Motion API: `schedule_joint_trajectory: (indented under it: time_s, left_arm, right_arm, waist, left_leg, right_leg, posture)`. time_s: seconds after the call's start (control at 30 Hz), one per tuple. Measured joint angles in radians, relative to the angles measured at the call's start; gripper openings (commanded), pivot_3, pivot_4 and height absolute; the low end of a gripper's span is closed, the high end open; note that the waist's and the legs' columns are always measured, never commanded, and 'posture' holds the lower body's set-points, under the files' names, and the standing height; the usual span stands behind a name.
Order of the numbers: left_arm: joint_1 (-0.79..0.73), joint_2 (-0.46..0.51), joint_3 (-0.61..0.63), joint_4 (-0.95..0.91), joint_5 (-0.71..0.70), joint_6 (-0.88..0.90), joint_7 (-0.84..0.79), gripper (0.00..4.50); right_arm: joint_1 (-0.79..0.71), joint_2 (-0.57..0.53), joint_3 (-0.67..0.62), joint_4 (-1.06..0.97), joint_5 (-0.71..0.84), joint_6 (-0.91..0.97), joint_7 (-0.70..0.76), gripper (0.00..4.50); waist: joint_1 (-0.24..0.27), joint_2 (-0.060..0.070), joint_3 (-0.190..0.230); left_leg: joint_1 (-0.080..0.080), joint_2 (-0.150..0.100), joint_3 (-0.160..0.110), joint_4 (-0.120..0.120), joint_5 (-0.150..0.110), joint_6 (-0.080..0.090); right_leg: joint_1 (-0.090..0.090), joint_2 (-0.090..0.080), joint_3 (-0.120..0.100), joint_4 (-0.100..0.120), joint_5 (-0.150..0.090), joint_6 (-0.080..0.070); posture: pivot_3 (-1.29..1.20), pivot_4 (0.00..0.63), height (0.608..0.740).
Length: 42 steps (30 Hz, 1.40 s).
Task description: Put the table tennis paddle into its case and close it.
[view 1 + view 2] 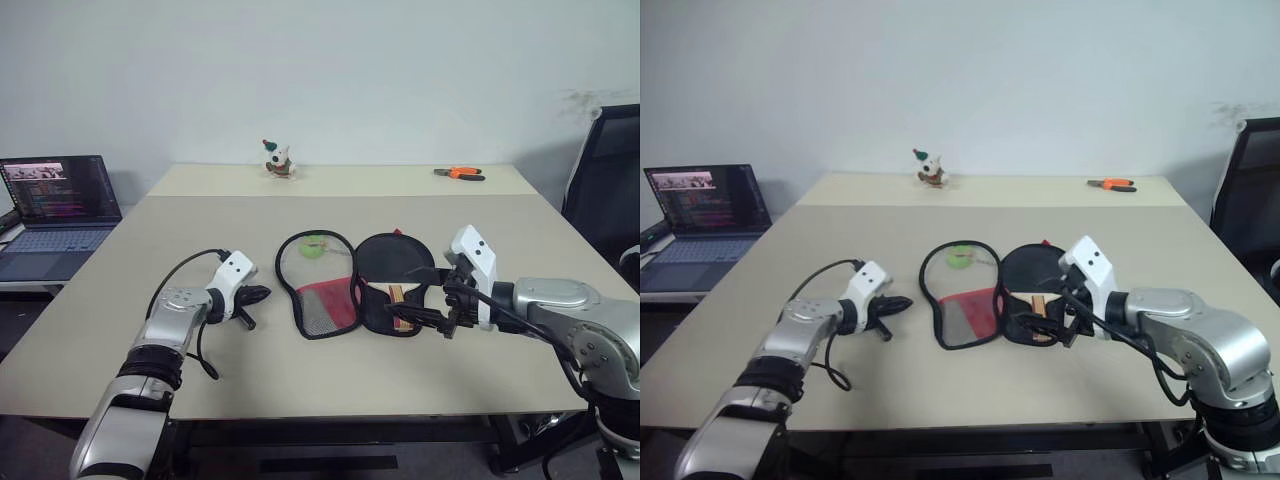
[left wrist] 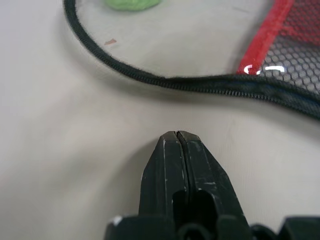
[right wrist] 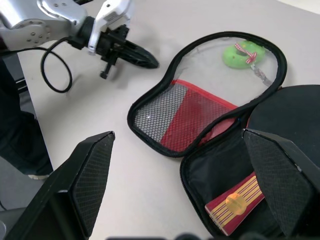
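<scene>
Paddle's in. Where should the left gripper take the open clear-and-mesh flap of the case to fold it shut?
Probably the flap's black zipper edge on the side nearest the shut left gripper, coming from the robot's left. The flap lies flat, hinged against the black case half holding the wooden-handled paddle.

The paddle point(image 3: 235, 204) lies in the open case point(image 1: 330, 290), apparently mid-table point(image 1: 200, 360).

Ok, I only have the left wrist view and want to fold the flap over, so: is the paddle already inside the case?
Observer: Yes, the table tennis paddle lies in the case's right half, handle toward the robot.
Operator: Where's the right tool?
Observer: The right tool hangs open by the handle, holding nothing.
Operator: Is the flap lifted anywhere?
Observer: No, the mesh flap lies flat on the table, so the whole case is spread open.
</scene>
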Motion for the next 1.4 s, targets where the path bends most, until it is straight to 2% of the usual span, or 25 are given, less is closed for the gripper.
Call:
schedule_joint_trajectory:
  time_s: [0.23, 0.7, 0.8, 1.0, 1.17, 1.23, 1.4]
  left_arm:
    - [-0.116, -0.126, 0.001, 0.163, 0.018, -0.069, 0.043, 0.02]
    - [-0.418, -0.357, 0.006, 0.297, 0.019, -0.159, 0.047, 0.02]
    - [-0.445, -0.394, 0.005, 0.343, 0.026, -0.177, 0.065, 0.02]
    - [-0.440, -0.373, 0.007, 0.362, 0.026, -0.196, 0.051, 0.02]
    - [-0.312, -0.267, 0.074, 0.272, -0.028, -0.203, -0.042, 0.02]
    - [-0.264, -0.236, 0.097, 0.215, -0.057, -0.185, -0.079, 0.02]
    - [-0.074, -0.144, 0.143, -0.169, -0.210, 0.005, -0.246, 0.02]
  right_arm:
    - [0.012, -0.041, 0.001, 0.004, -0.002, -0.031, 0.004, 4.50]
    - [0.033, -0.060, -0.036, 0.028, 0.006, 0.000, -0.053, 4.50]
    - [0.024, -0.078, -0.045, 0.068, -0.007, 0.011, -0.083, 4.50]
    - [0.022, -0.077, -0.044, 0.112, -0.038, 0.012, -0.126, 4.50]
    - [-0.027, 0.069, -0.050, 0.344, -0.107, 0.006, -0.248, 4.50]
    - [-0.044, 0.100, -0.050, 0.419, -0.133, -0.001, -0.275, 4.50]
    - [-0.108, 0.178, -0.047, 0.599, -0.198, -0.055, -0.316, 4.50]
  waist:
    - [0.000, 0.000, 0.000]
    - [0.001, -0.002, 0.001]
    - [-0.005, -0.002, 0.001]
    - [-0.012, -0.002, 0.001]
    - [-0.026, -0.002, 0.001]
    - [-0.022, -0.002, 0.001]
    - [-0.020, -0.001, 0.001]
  left_leg:
    - [-0.001, -0.001, 0.000, 0.005, 0.000, 0.000]
    - [-0.002, -0.003, 0.000, 0.010, 0.000, 0.000]
    - [-0.001, -0.003, 0.002, 0.010, 0.000, 0.000]
    - [0.000, -0.003, 0.002, 0.010, 0.000, 0.000]
    - [0.001, 0.001, 0.002, 0.010, 0.000, 0.000]
    - [0.000, 0.001, 0.002, 0.010, 0.000, 0.000]
    - [0.000, 0.001, 0.002, 0.009, 0.000, 0.000]
  right_leg:
    - [0.000, 0.000, 0.000, 0.004, 0.000, 0.000]
    - [0.000, 0.001, 0.000, 0.008, 0.000, 0.002]
    - [0.000, 0.001, 0.002, 0.008, 0.000, 0.002]
    - [-0.001, 0.004, 0.002, 0.009, 0.000, 0.001]
    - [-0.001, 0.003, 0.003, 0.011, 0.000, 0.001]
    - [-0.001, 0.002, 0.003, 0.011, 0.000, 0.001]
    - [-0.001, 0.001, 0.003, 0.010, 0.000, 0.001]
  posture:
    - [0.00, 0.150, 0.740]
    - [0.00, 0.150, 0.740]
    - [0.00, 0.150, 0.740]
    - [0.00, 0.150, 0.740]
    - [0.00, 0.150, 0.740]
    - [0.00, 0.150, 0.740]
    - [0.00, 0.150, 0.740]
